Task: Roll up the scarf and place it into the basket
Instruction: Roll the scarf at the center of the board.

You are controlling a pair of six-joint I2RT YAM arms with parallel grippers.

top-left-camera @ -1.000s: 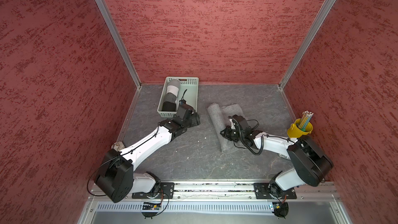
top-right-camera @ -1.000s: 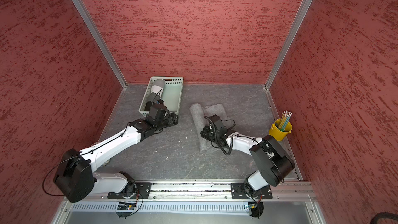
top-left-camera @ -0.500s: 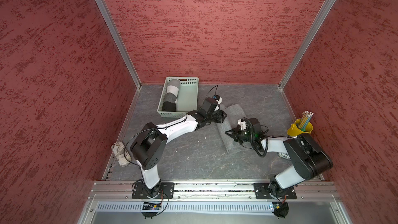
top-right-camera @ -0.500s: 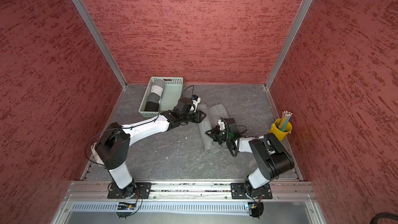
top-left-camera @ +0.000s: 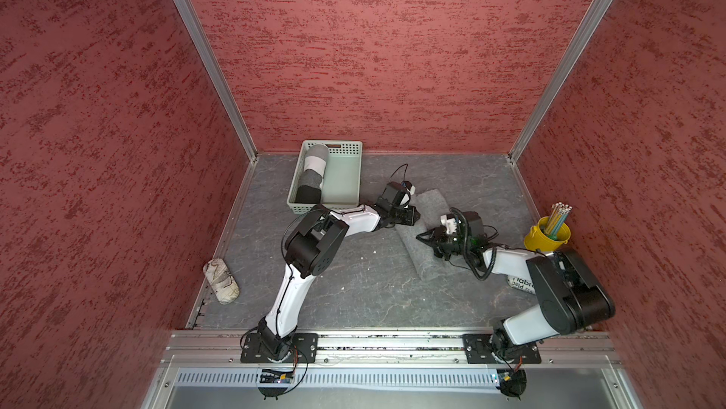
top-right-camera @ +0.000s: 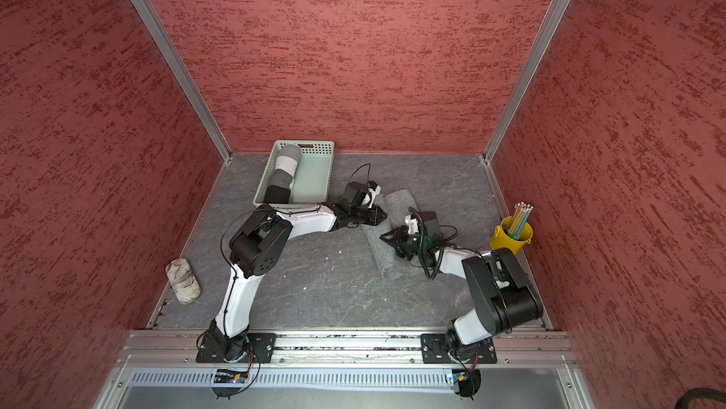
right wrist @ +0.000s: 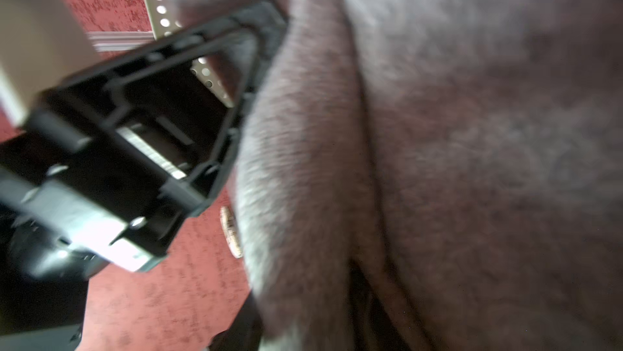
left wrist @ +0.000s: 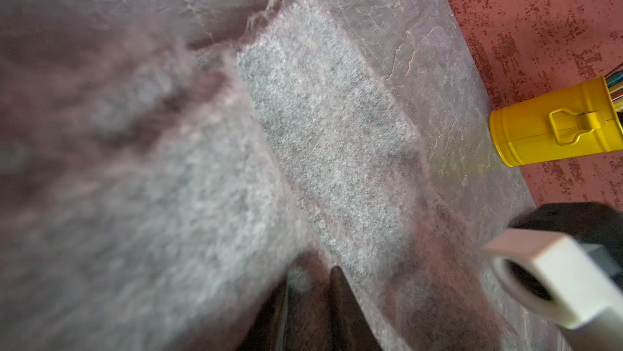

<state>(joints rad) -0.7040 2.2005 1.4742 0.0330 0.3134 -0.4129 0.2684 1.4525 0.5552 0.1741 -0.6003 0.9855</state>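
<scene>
The grey scarf (top-left-camera: pixel 426 269) (top-right-camera: pixel 396 200) lies folded into a long strip on the table between both arms. My left gripper (top-left-camera: pixel 413 216) (top-right-camera: pixel 382 214) is at its left edge. In the left wrist view its fingers (left wrist: pixel 337 285) stand close together with fuzzy scarf (left wrist: pixel 330 123) cloth pinched between them. My right gripper (top-left-camera: pixel 421 236) (top-right-camera: pixel 383 237) rests on the strip's middle, jaws parted around a thick fold of scarf (right wrist: pixel 472 130). The pale green basket (top-left-camera: pixel 355 175) (top-right-camera: pixel 328 175) stands at the back left, apart from both grippers. It holds a rolled cloth (top-left-camera: pixel 312 175) banded grey, white and black.
A yellow bucket of pencils (top-left-camera: pixel 548 234) (left wrist: pixel 553 123) stands by the right wall, close to the right arm. A pale patterned pouch (top-left-camera: pixel 221 281) lies by the left wall. A white printed packet (top-left-camera: pixel 520 283) sits under the right forearm. Red walls enclose three sides.
The left arm swung from the basket over to the scarf and its jaws narrowed. The right gripper slid right with the scarf, then its jaws parted.
</scene>
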